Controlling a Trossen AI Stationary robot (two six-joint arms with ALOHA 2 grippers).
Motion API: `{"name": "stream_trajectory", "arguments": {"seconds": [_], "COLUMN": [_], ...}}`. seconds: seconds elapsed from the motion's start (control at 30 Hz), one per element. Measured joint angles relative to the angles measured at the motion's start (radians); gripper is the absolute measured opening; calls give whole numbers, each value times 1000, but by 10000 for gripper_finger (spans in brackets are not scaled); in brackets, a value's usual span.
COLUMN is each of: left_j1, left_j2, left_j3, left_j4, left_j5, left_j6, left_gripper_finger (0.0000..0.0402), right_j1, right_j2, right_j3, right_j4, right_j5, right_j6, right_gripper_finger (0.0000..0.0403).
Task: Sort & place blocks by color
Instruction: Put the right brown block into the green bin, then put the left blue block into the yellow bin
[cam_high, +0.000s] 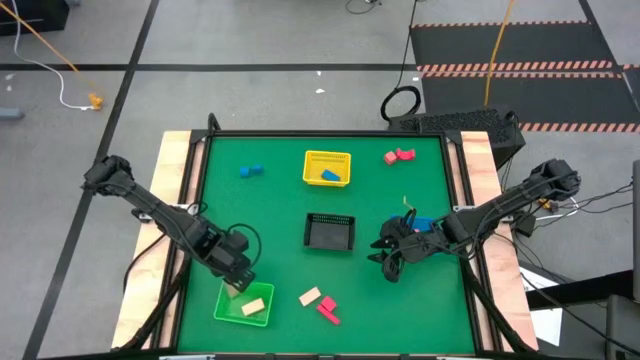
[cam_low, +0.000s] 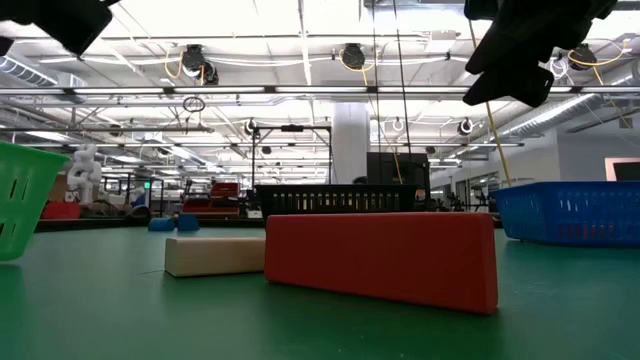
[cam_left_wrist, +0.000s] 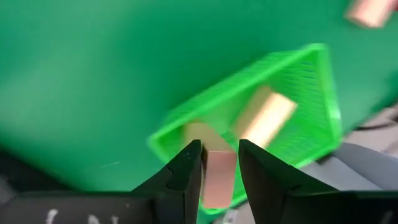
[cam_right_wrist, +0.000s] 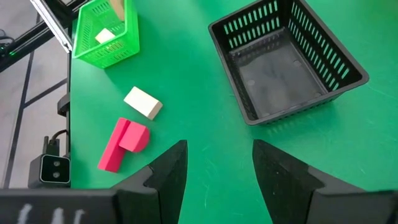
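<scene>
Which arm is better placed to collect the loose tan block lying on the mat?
The right. Its end effector is open and empty, facing the tan block. The left end effector holds a tan block above the green basket.

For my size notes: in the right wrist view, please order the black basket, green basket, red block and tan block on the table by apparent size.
1. black basket
2. green basket, farther away
3. red block
4. tan block
</scene>
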Motion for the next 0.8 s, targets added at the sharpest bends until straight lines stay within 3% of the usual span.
{"name": "stream_trajectory", "arguments": {"seconds": [0.2, 0.6, 0.8], "left_j1": [0, 2, 45], "left_j2": [-8, -9, -20], "left_j3": [1, 1, 1], "left_j4": [142, 169, 169], "left_j5": [0, 17, -60], "left_j6": [62, 70, 125], "left_gripper_finger": [111, 113, 113], "right_j1": [0, -9, -63], "right_j2": [0, 0, -16], "right_j3": [0, 0, -1], "right_j4": [6, 0, -2], "right_j5": [0, 0, -1], "right_j6": [-5, 2, 53], "right_gripper_finger": [171, 171, 171]}}
